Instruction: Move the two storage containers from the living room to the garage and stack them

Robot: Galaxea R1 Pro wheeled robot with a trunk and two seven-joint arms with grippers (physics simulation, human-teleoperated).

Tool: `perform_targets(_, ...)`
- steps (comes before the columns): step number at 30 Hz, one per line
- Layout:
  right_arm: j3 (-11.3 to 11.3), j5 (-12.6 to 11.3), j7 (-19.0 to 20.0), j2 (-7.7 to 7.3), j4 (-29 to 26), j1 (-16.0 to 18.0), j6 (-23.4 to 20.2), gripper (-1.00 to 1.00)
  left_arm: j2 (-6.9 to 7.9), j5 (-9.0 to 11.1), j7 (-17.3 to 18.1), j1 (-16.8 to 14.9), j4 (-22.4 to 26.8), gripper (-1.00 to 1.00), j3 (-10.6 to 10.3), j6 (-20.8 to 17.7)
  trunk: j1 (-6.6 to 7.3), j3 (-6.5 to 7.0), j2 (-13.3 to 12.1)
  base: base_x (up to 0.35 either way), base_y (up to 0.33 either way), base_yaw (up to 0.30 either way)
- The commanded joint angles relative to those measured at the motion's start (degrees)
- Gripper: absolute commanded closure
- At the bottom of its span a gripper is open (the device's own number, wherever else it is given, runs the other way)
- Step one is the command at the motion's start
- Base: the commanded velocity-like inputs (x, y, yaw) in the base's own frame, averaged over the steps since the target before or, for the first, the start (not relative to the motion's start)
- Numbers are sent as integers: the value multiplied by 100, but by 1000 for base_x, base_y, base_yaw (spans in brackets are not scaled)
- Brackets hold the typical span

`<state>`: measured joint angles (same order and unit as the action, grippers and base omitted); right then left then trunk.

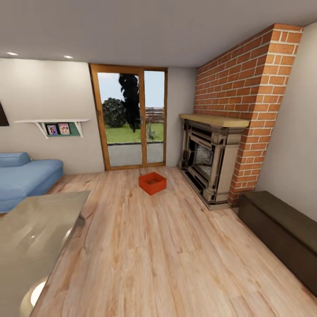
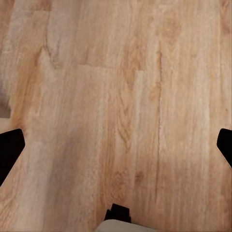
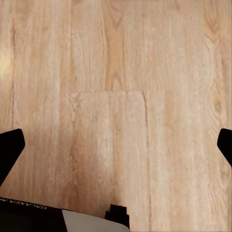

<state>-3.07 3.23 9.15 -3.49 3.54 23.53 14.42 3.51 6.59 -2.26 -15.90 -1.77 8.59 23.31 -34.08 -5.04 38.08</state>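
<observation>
One orange-red open-top storage container (image 1: 152, 182) rests on the light wood plank floor of the living room, ahead of me, between the glass door and the brick fireplace. It is empty and several steps away. My left gripper (image 2: 116, 145) hangs open over bare planks, its dark fingertips (image 2: 9, 147) at the edges of the left wrist view. My right gripper (image 3: 116, 145) is open too, above bare planks, with black fingertips (image 3: 10, 145) wide apart and nothing between them.
A brick fireplace (image 1: 211, 160) stands at the right, with a dark low cabinet (image 1: 281, 233) nearer along the right wall. A blue sofa (image 1: 24, 178) and a grey coffee table (image 1: 35, 233) are at the left. A glass door (image 1: 131, 119) is in the far wall.
</observation>
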Motion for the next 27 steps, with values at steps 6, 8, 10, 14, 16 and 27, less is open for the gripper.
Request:
perform_targets(6, -27, 28, -1, -3, 23, 11, 44, -100, 0, 30, 7, -10, -18, -100, 11, 34, -5, -10, 8, 321, -138, 9)
perform_targets(8, -27, 28, -1, -3, 23, 11, 44, -100, -3, 29, 5, -10, -17, -100, 11, 34, -5, -10, 8, 321, -141, 1)
perform_targets(10, -27, 28, -1, -3, 23, 11, 44, -100, -2, 27, 6, -10, -18, -100, 11, 34, -5, -10, 8, 321, -157, 0)
perform_targets(14, -27, 28, -1, 1, 23, 11, 44, -100, 0, 27, 5, -10, -17, -100, 11, 34, -5, -10, 8, 320, -172, 0)
perform_targets(16, -27, 28, -1, 3, 23, 11, 44, -100, 0, 27, 6, -10, -17, -100, 11, 34, -5, -10, 8, 320, -175, 0)
perform_targets(27, -27, 28, -1, 2, 23, 11, 45, -100, 0, 27, 7, -10, -19, -100, 11, 34, -5, -10, 8, 319, -175, 0)
